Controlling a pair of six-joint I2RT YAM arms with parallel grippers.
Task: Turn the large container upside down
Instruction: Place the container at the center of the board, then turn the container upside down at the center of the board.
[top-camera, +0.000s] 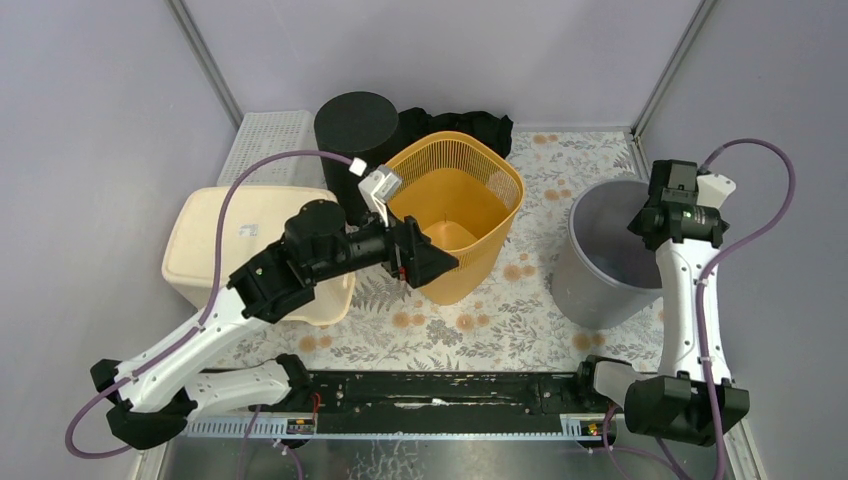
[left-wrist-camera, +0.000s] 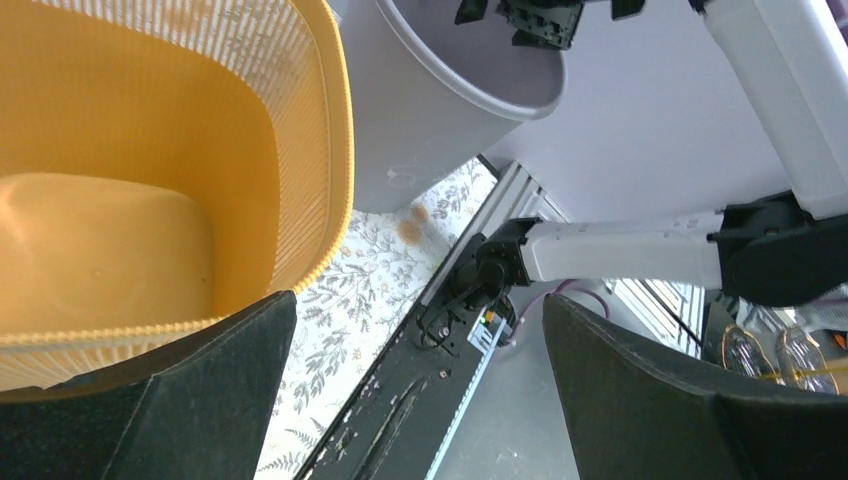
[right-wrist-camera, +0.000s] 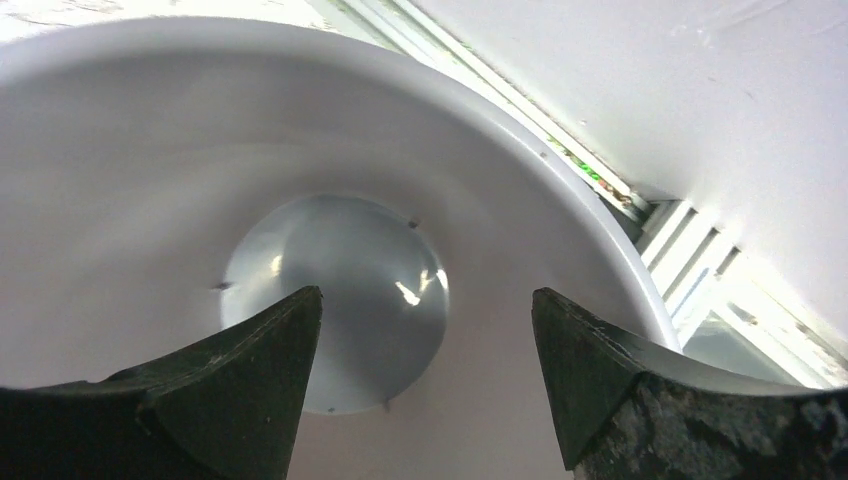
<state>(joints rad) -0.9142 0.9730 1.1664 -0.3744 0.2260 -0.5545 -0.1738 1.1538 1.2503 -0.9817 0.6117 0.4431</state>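
- Your right claw (right-wrist-camera: 428, 300) sits nearest its wrist camera, jaws apart and holding nothing. It hangs over the mouth of the grey bucket (top-camera: 598, 290), near the far right rim.
- One finger is over the inside. The other looks level with the rim, and you can't yet tell whether it is outside the wall.
- Your left claw (left-wrist-camera: 418, 305) is spread as wide as it goes, also holding nothing, at the near corner of the yellow basket (top-camera: 470, 275). One finger is just beside the basket wall and the other is out in the open.
- Bucket and basket both stand mouth up on the table (top-camera: 520, 322), near each other but apart. Either could be the large container. Neither is turned yet.
- If you close the right claw before the rim is between the fingers, it will likely pinch air or nudge the bucket sideways.
- The bucket wall looks smooth, so a shallow pinch on the lip may slip as the bucket tips.
- Swinging the bucket over could knock the basket or hit the right wall, which is close by.
- Pushing the left claw forward off-line may shove the basket toward the black bin (top-camera: 355, 125).
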